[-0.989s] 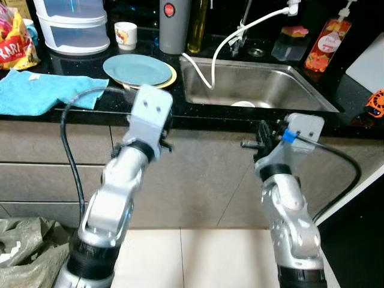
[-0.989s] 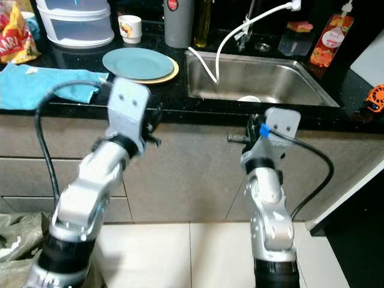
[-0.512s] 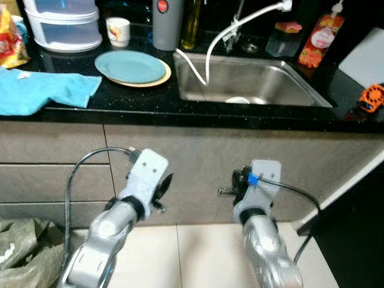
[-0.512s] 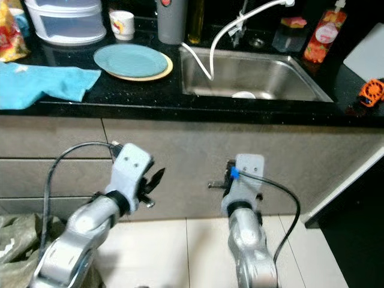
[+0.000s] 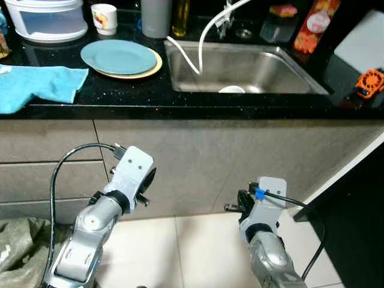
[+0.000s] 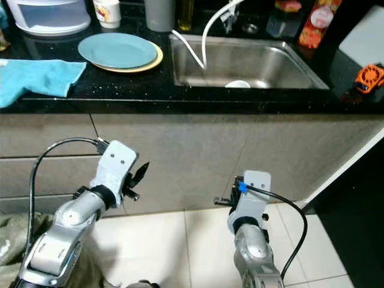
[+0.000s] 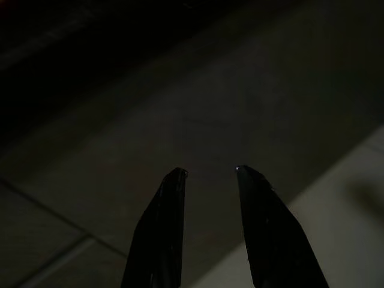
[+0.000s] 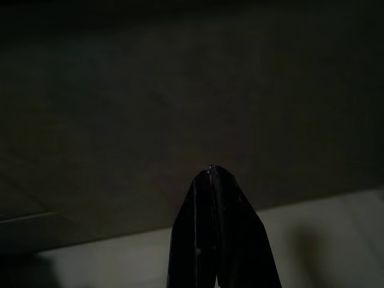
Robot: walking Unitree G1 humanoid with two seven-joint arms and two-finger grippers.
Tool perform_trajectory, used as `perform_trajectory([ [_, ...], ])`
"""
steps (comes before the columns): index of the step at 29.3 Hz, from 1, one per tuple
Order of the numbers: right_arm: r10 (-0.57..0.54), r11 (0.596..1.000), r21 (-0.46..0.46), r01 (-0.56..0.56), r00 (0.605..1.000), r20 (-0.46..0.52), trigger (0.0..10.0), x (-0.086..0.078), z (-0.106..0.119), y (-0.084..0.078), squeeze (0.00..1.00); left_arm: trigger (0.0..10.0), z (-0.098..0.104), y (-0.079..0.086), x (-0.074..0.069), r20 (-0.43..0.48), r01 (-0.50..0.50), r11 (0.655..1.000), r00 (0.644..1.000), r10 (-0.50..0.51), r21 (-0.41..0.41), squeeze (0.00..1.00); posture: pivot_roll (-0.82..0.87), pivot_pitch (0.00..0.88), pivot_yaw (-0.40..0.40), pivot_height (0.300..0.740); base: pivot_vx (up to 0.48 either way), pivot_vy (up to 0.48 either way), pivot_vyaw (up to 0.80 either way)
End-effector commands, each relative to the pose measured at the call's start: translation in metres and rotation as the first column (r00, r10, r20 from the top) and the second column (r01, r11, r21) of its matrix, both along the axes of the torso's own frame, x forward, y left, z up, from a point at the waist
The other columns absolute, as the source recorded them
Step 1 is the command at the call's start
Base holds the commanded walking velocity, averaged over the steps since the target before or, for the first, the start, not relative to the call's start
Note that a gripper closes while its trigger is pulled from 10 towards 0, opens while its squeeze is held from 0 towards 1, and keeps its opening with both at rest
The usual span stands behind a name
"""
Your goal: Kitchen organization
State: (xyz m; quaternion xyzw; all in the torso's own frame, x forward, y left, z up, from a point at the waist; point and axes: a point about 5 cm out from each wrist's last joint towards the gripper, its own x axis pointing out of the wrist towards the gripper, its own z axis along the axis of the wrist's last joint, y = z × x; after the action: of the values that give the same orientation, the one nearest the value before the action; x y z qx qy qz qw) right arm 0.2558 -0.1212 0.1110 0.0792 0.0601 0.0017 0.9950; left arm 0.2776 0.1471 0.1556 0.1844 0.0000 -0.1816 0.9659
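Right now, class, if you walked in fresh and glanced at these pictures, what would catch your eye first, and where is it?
Two silver arms hang low before the grey cabinet fronts: the left gripper with its fingers apart, the right gripper with its fingers pressed together. Above them, on the black counter, a blue plate lies on a yellow one beside the steel sink. A bright blue cloth lies at the counter's left end.

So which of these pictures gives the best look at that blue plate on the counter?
The right eye view: the blue plate lies whole on a yellow plate beside the sink. The left eye view shows it whole too, slightly nearer the top edge. The wrist views are dark, facing cabinet fronts and floor.
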Motion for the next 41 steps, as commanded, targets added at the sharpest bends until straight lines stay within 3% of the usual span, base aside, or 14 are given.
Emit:
perform_trajectory([
  [1,0.032,0.999,0.02,-0.032,0.999,-0.032,10.0,0.001,-0.004,0.015,0.0,10.0,0.002,0.011,0.006,0.027,-0.039,0.999,0.999,0.038,0.029,0.0,0.19,0.079,0.038,0.74,0.0,0.0,0.0],
  [12,0.026,1.0,-0.012,-0.026,0.999,-0.019,10.0,0.004,-0.004,0.019,0.0,10.0,-0.005,0.012,0.015,-0.033,0.018,0.999,0.999,-0.02,-0.05,0.0,0.18,0.061,0.049,0.74,0.0,0.0,0.0],
  [13,0.054,0.994,-0.099,-0.053,0.999,0.006,10.0,0.005,0.001,0.021,0.0,10.0,-0.005,0.012,0.017,-0.037,0.011,0.998,0.999,-0.013,-0.054,0.0,0.18,0.063,0.022,0.74,0.0,0.0,0.0],
  [14,0.054,0.994,-0.099,-0.053,0.999,0.006,10.0,0.005,0.001,0.021,0.0,10.0,-0.005,0.012,0.017,-0.037,0.011,0.998,0.999,-0.013,-0.054,0.0,0.18,0.063,0.022,0.74,0.0,0.0,0.0],
  [16,0.041,0.936,-0.349,-0.048,0.999,-0.027,10.0,0.01,-0.006,0.013,0.0,10.0,-0.011,0.007,0.019,-0.083,0.013,0.998,0.996,-0.018,-0.055,0.0,0.17,0.069,-0.017,0.74,0.0,0.0,0.0],
  [17,0.035,0.921,-0.385,-0.054,0.998,-0.054,10.0,0.01,-0.011,0.01,0.0,10.0,-0.012,0.006,0.019,-0.103,0.011,0.998,0.995,-0.018,-0.062,0.0,0.17,0.069,-0.026,0.74,0.0,0.0,0.0],
  [20,0.025,0.921,-0.384,-0.064,0.994,-0.106,10.0,0.008,-0.018,0.005,0.0,10.0,-0.017,0.01,0.017,-0.175,-0.045,0.994,0.984,0.027,-0.099,0.0,0.17,0.077,-0.036,0.74,0.0,0.0,0.0],
  [21,0.031,0.923,-0.378,-0.073,0.993,-0.116,10.0,0.004,-0.018,0.002,0.0,10.0,-0.018,0.01,0.009,-0.192,-0.034,0.996,0.981,0.018,-0.081,0.0,0.15,0.08,-0.034,0.74,0.0,0.0,0.0],
  [28,0.034,0.922,-0.379,-0.079,0.992,-0.124,10.0,-0.01,-0.017,-0.002,0.0,10.0,-0.017,0.014,-0.006,-0.172,-0.041,0.998,0.985,0.033,-0.043,0.0,0.13,0.084,-0.034,0.74,0.0,0.0,0.0],
  [29,-0.07,0.928,-0.373,0.005,0.984,-0.162,10.0,-0.015,-0.024,-0.016,0.0,10.0,-0.016,0.015,-0.008,-0.14,-0.049,0.999,0.989,0.047,-0.01,0.0,0.11,0.086,-0.043,0.74,0.0,0.0,0.0],
  [33,-0.157,0.936,-0.342,0.077,0.964,-0.213,10.0,-0.016,-0.032,-0.028,0.0,10.0,-0.018,0.014,-0.009,-0.135,-0.057,0.998,0.989,0.054,-0.017,0.0,0.12,0.088,-0.05,0.74,0.0,0.0,0.0],
  [37,-0.201,0.94,-0.324,0.11,0.944,-0.262,10.0,-0.015,-0.041,-0.036,0.0,10.0,-0.02,0.004,-0.003,-0.189,-0.043,0.987,0.982,0.012,-0.158,0.0,0.14,0.091,-0.05,0.74,0.0,0.0,0.0],
  [40,-0.196,0.942,-0.313,0.117,0.952,-0.236,10.0,-0.012,-0.037,-0.036,0.0,10.0,-0.018,0.003,-0.003,-0.182,-0.038,0.985,0.983,0.006,-0.171,0.0,0.14,0.092,-0.053,0.74,0.0,0.0,0.0],
  [41,-0.194,0.947,-0.291,0.138,0.966,-0.172,10.0,-0.009,-0.029,-0.035,0.0,10.0,-0.013,0.003,-0.004,-0.121,-0.028,0.985,0.993,0.007,-0.168,0.0,0.15,0.096,-0.058,0.74,0.0,0.0,0.0],
])
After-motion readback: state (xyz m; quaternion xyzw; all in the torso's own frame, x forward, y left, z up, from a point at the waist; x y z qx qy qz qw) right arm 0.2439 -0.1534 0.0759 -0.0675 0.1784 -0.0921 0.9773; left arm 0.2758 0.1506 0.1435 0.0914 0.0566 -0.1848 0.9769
